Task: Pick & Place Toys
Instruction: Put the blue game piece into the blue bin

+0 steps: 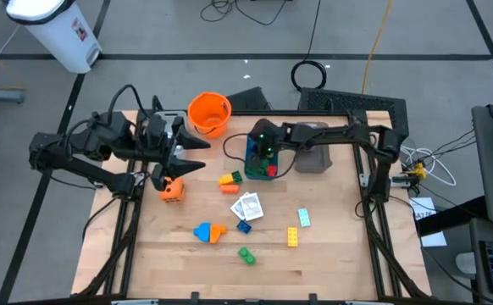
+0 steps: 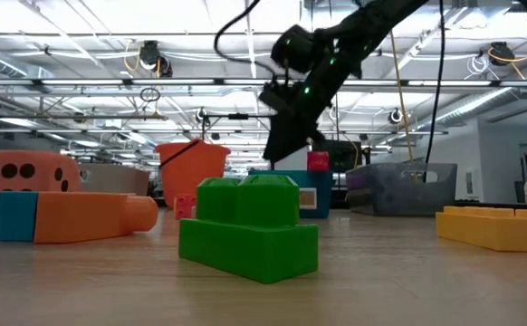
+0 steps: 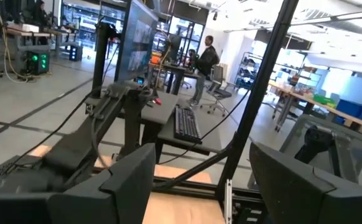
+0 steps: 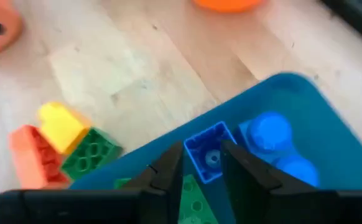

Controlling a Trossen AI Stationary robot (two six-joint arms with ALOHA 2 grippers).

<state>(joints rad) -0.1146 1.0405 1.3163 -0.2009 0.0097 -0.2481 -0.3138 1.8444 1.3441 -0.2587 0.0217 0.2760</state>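
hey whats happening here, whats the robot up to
It is sorting toys off a wooden table. The right gripper hangs over the teal tray with a small blue brick between its jaws, seemingly about to drop it among the bricks already inside. The left gripper waits near the orange bucket, jaws open and empty. More bricks, cards and an orange die lie loose.

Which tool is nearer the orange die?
Seen from above, the left tool, though it hangs high over the table. The right tool is farther off, over the teal tray.
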